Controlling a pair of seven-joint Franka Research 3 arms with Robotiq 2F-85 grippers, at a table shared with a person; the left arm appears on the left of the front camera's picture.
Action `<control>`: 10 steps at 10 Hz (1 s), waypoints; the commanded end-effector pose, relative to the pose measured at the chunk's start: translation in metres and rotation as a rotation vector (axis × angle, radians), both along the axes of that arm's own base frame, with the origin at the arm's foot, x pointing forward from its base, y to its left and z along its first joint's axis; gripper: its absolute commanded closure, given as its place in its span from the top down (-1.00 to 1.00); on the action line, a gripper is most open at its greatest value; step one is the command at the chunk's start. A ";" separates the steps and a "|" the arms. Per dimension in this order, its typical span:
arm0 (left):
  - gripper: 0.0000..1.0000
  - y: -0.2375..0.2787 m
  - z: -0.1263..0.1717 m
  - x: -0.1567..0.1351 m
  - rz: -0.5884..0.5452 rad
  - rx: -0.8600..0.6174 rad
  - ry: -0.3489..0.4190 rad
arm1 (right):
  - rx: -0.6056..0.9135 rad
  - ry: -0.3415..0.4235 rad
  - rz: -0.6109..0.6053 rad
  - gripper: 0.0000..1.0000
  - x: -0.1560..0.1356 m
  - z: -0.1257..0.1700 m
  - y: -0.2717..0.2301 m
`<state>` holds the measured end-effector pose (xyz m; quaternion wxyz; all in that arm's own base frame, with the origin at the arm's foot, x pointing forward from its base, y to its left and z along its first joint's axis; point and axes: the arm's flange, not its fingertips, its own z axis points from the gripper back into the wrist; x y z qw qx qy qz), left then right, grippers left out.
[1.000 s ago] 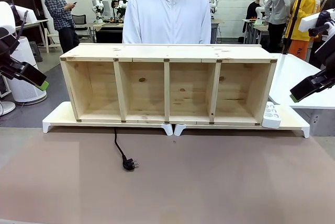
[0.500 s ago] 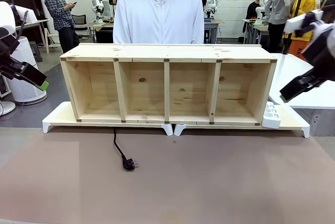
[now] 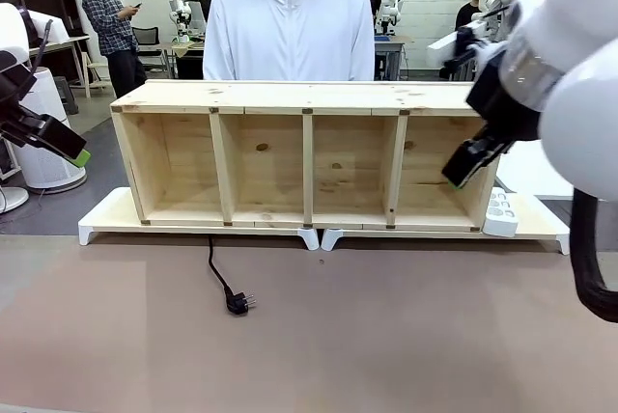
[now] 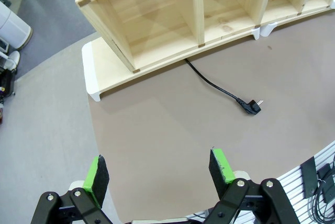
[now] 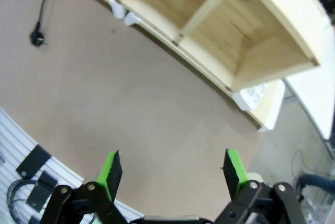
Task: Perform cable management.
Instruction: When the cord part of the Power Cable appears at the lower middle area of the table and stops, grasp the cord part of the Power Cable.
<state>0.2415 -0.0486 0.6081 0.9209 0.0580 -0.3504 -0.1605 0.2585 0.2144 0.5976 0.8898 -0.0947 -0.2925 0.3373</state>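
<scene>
You've tidied nothing yet: left gripper [image 4: 158, 167] and right gripper [image 5: 172, 167] both gape wide, empty. The cable [image 4: 220, 89] lies loose, well ahead of both jaws.

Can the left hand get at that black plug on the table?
Probably yes: the plug lies in the open before the shelf, and the left hand is open with nothing between.
</scene>
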 end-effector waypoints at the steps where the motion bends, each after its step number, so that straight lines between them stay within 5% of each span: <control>1: 1.00 -0.001 0.000 0.002 0.001 0.004 -0.008 | -0.021 0.070 0.056 1.00 0.013 -0.007 0.037; 10: 1.00 -0.001 0.000 0.002 0.001 0.004 -0.008 | 0.015 0.200 0.215 1.00 0.042 -0.076 0.216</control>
